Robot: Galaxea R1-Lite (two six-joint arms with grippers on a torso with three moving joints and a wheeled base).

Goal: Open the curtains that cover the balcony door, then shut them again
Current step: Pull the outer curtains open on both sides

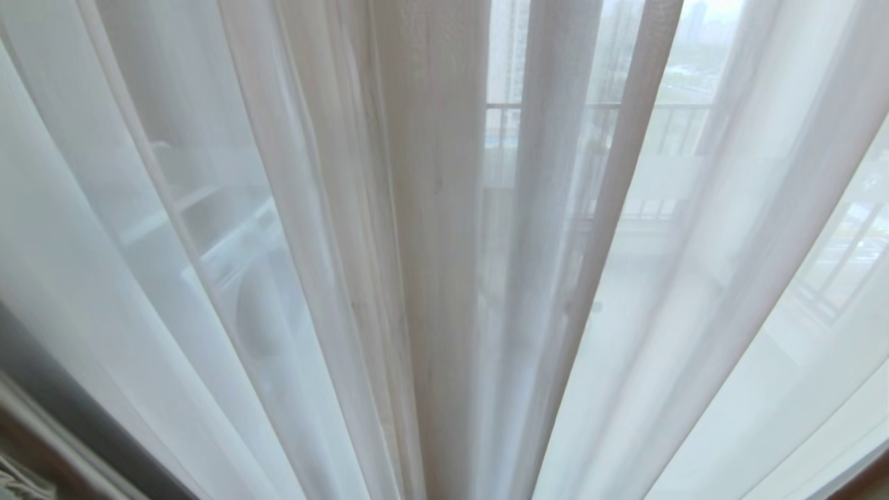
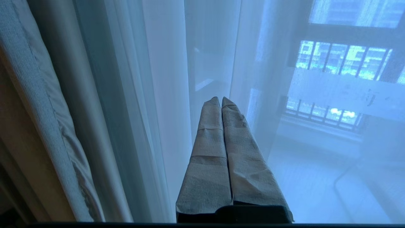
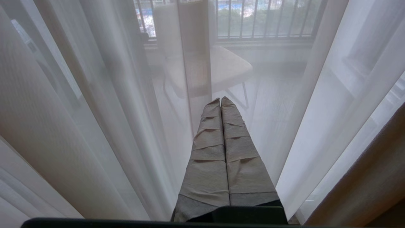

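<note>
The white sheers (image 1: 430,229) hang drawn across the whole pane, gathered into a thick fold in front of me, so the balcony door (image 2: 345,91) with its frosted band shows only dimly through them, while the heavier beige-grey drape (image 2: 38,104) is already bunched aside at the far left edge of the opening. My left pincer (image 2: 220,100) points at the sheer with its taped fingers (image 2: 208,152) pressed tightly together; whether any cloth is pinched between them I cannot tell, though I judge it is there for a sideways pull. My right pincer (image 3: 220,100) is likewise closed on nothing and parked facing the sheers, leaving the work to the left.
</note>
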